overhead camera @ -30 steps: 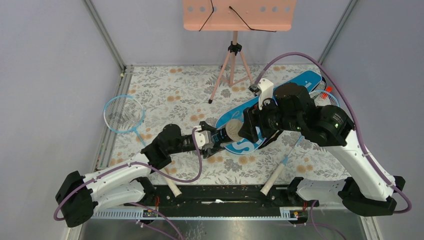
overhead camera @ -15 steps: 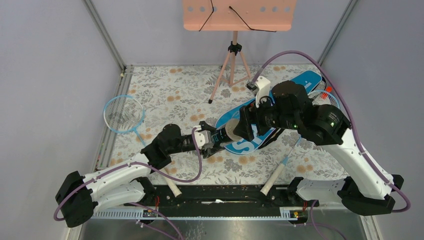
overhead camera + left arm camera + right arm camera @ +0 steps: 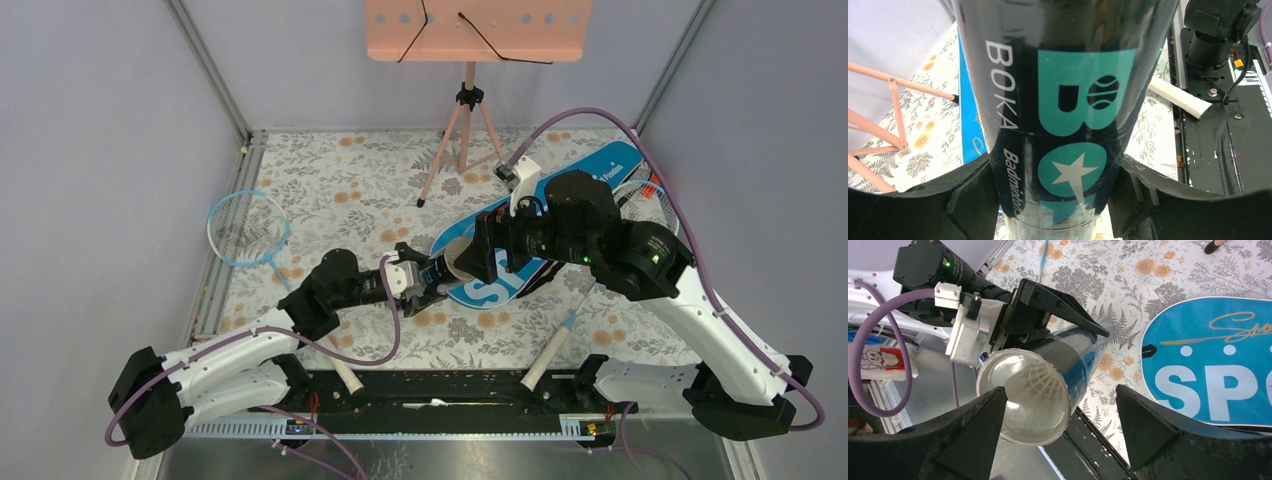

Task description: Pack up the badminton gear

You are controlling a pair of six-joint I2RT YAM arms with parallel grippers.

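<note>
Black tube (image 3: 1058, 125) reads "BOKA" + "Badminto…" in white, w/ teal blocks & a star. Left gripper (image 3: 1058, 200) is clamped on it, held above table (image 3: 340, 190) by blue bag (image 3: 1218, 370) lettered "SP…". Tube's long axis runs approx left–right. Its clear end, shuttlecock (image 3: 1040, 382) inside, faces right gripper (image 3: 1063, 440), whose jaws stand wide apart either side.

Open table (image 3: 330, 175) left of the pink tripod stand (image 3: 468, 75); tube (image 3: 452, 264) and bag (image 3: 610, 160) block the centre.
</note>
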